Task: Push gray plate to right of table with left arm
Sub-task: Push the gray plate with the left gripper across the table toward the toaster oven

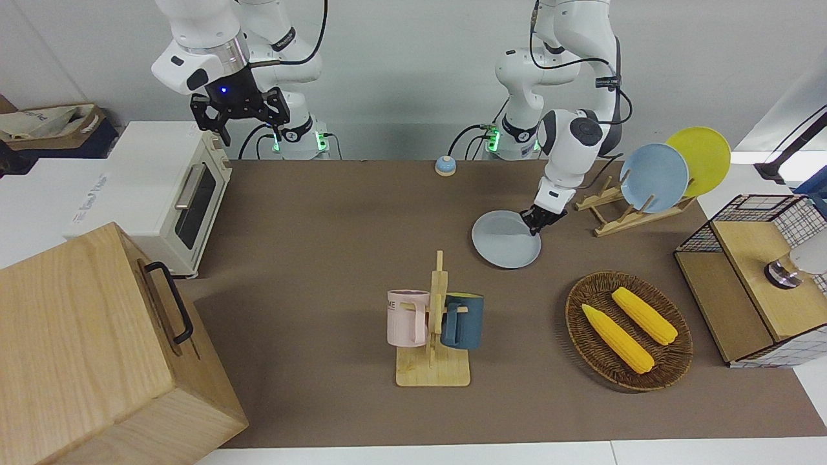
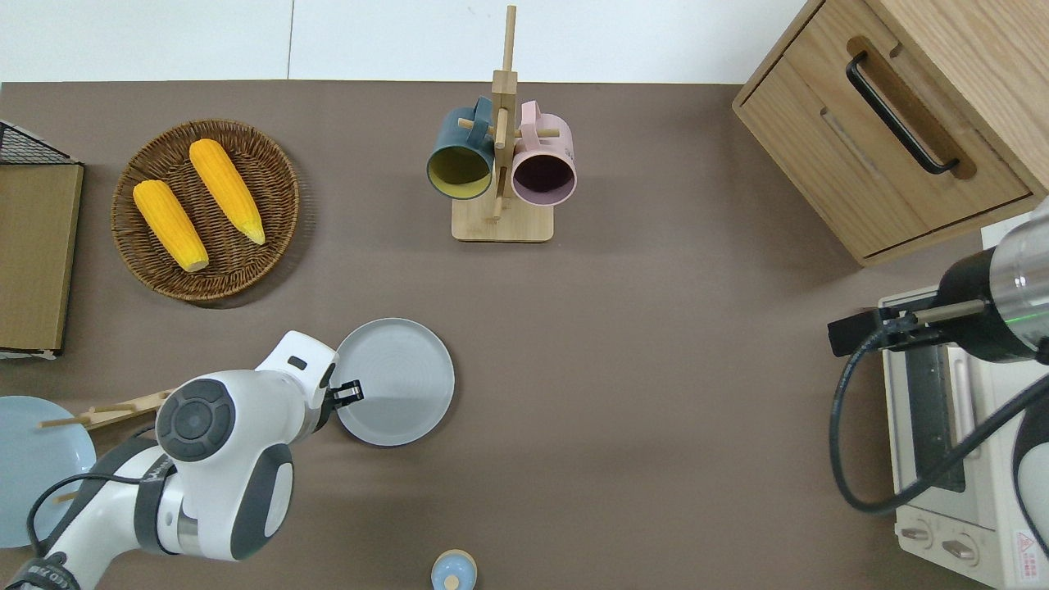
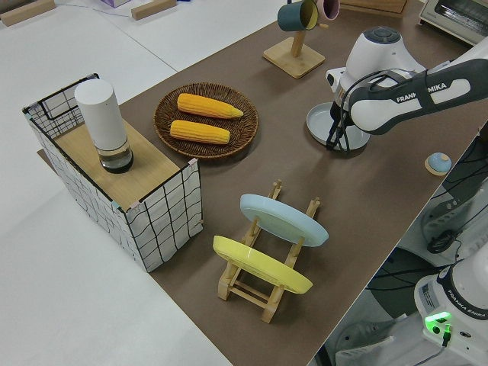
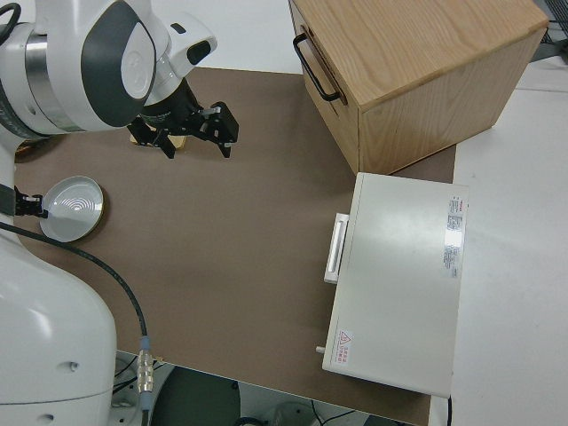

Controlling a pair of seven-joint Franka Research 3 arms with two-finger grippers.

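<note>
The gray plate lies flat on the brown table, nearer to the robots than the corn basket; it also shows in the front view. My left gripper is shut, fingertips down on the plate just inside its rim on the side toward the left arm's end of the table. It shows in the front view and the left side view. The left arm hides that part of the rim. My right gripper is open, empty and parked.
A mug rack holds a blue and a pink mug. A wicker basket holds two corn cobs. A rack holds a sky-blue plate and a yellow plate. Also here: wooden drawer box, toaster oven, small bell.
</note>
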